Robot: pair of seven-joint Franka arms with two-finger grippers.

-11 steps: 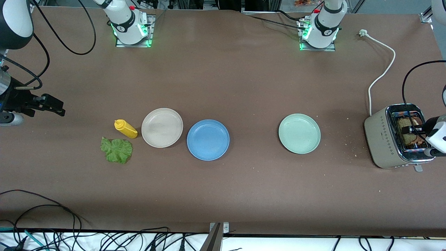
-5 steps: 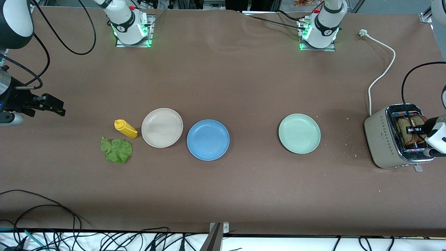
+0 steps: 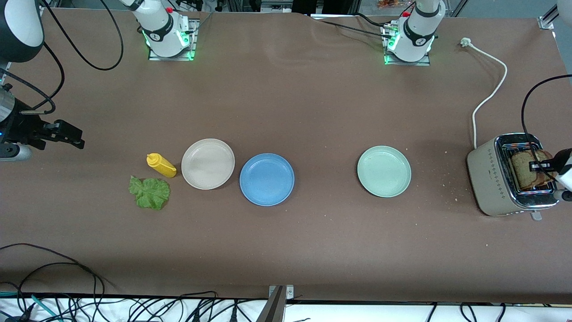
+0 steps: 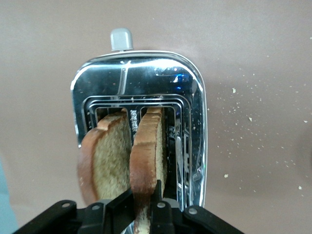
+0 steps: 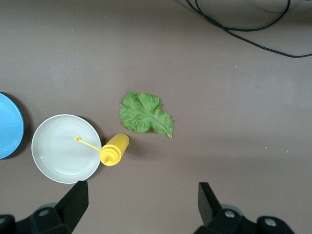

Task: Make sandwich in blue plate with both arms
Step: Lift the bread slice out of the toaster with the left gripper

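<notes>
On the brown counter (image 3: 313, 112) the blue plate (image 3: 267, 179) lies empty between a cream plate (image 3: 208, 163) and a mint plate (image 3: 384, 171), while lettuce (image 3: 149, 192) lies beside a yellow bottle (image 3: 161, 165). At the left arm's end, the left end effector (image 4: 145, 204) has just closed on one of two bread slices (image 4: 148, 156) and raised it partway out of the toaster (image 3: 496, 179), so the first slice looks ready to carry to the plate. The right end effector (image 5: 141, 202) waits open above the counter near the lettuce.
</notes>
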